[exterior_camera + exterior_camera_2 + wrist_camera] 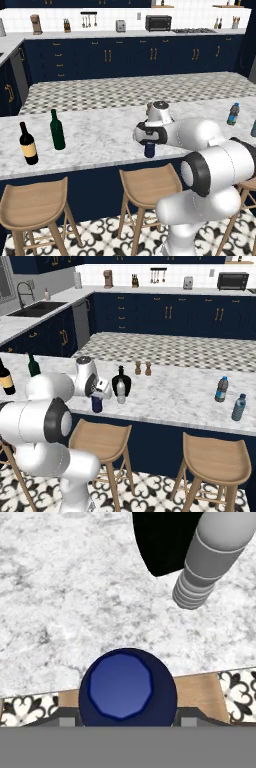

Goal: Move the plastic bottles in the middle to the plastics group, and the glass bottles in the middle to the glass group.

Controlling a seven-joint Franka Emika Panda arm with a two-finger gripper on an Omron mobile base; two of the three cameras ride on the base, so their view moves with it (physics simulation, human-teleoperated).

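Observation:
The dark navy plastic bottle [149, 150] [96, 404] [127, 687] stands near the counter's front edge, and my gripper [150, 145] [97, 400] [128, 719] is shut on it from above, a finger at each side. Just beyond it stand the clear grey plastic bottle [120, 391] [210, 557] and the squat dark glass bottle [127, 385] [160, 537]. The plastics group, a blue-labelled bottle [233, 114] [221, 389] and a teal bottle [239, 407], is at the counter's right end. The glass group, a green wine bottle [57, 130] and a black tan-labelled one [28, 144], stands far left.
Wooden stools [147, 186] [102, 438] stand under the marble counter's front edge [75, 167]. Two small brown shakers [143, 368] sit behind the middle bottles. Bare marble stretches between the middle bottles and both groups.

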